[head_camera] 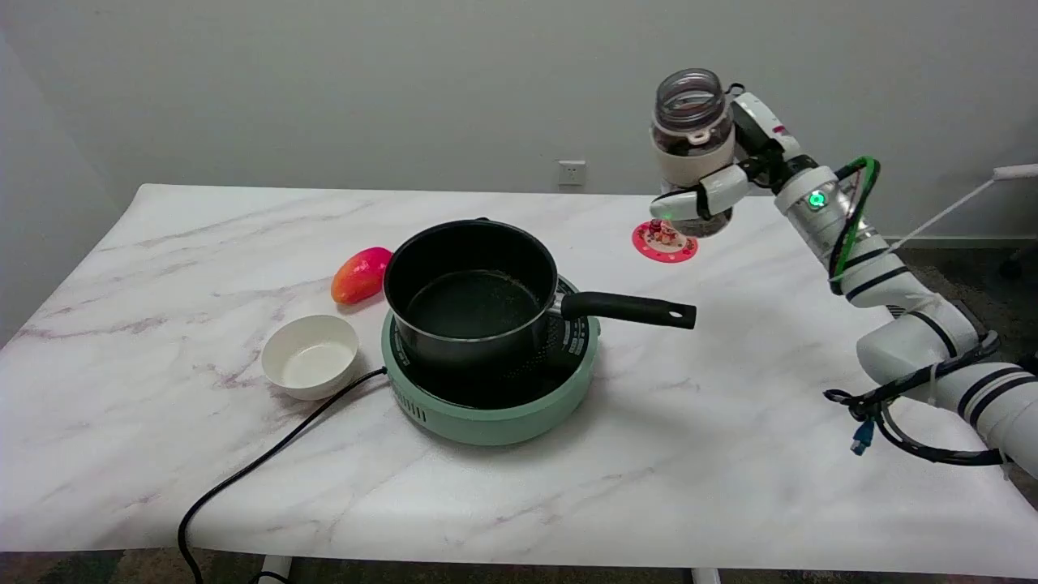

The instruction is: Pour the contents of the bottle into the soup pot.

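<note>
Head view: right robot hand (704, 191) grips upright bottle (690, 130), raised above table (730, 389).

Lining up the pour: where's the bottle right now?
Head view, upper right: the bottle is upright in the right hand, in the air above the pink coaster.

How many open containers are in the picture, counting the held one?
3. The bottle is held upright in the right hand, above the table's far right. The soup pot sits on the green cooker. The white bowl stands left of it.
</note>
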`<state>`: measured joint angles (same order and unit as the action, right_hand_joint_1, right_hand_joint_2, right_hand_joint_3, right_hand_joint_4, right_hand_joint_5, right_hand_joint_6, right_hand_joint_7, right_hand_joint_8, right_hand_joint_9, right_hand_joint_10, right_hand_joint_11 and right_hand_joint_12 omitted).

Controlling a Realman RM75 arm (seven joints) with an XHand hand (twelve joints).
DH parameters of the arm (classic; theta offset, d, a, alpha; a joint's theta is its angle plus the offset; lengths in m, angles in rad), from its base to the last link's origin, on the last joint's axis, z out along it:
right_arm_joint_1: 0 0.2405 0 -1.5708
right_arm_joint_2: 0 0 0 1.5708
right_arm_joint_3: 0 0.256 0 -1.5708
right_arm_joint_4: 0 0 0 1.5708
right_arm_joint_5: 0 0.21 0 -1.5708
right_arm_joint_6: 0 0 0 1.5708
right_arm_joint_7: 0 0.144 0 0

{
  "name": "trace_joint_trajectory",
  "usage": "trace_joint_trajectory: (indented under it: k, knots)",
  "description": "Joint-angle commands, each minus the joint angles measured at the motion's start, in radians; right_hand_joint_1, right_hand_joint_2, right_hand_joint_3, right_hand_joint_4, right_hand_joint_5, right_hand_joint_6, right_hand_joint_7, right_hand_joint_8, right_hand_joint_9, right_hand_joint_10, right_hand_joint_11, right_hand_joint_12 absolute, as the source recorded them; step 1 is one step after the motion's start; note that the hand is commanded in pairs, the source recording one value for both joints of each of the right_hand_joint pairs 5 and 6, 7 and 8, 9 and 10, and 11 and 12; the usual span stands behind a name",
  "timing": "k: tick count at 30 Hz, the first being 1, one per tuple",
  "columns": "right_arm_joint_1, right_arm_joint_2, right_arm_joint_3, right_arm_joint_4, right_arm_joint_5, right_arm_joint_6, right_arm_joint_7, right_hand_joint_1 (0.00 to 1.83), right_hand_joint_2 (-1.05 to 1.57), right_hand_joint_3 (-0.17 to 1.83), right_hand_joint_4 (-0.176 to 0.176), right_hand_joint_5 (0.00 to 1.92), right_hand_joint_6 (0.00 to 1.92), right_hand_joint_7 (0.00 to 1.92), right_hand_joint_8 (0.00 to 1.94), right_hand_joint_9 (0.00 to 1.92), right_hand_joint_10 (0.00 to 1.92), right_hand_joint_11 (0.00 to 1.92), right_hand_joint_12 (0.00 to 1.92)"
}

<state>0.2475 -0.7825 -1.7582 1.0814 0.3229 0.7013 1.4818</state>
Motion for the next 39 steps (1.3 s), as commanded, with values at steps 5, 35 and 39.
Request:
trace_joint_trajectory:
  k: [5,35,39]
  knots:
    - [0.129,-0.048,-0.088,0.339,-0.223,-0.302,-0.143,1.44,1.37,0.42,0.0,1.92,1.92,1.92,1.92,1.37,1.37,1.25,1.25]
    - [0.154,-0.121,-0.186,0.518,-0.844,-0.47,-0.284,1.45,1.35,0.45,0.0,1.92,1.92,1.92,1.92,1.38,1.38,1.24,1.24]
    - [0.16,-0.123,-0.196,0.532,-0.914,-0.493,-0.284,1.42,1.36,0.45,0.0,1.92,1.92,1.92,1.92,1.37,1.37,1.23,1.23]
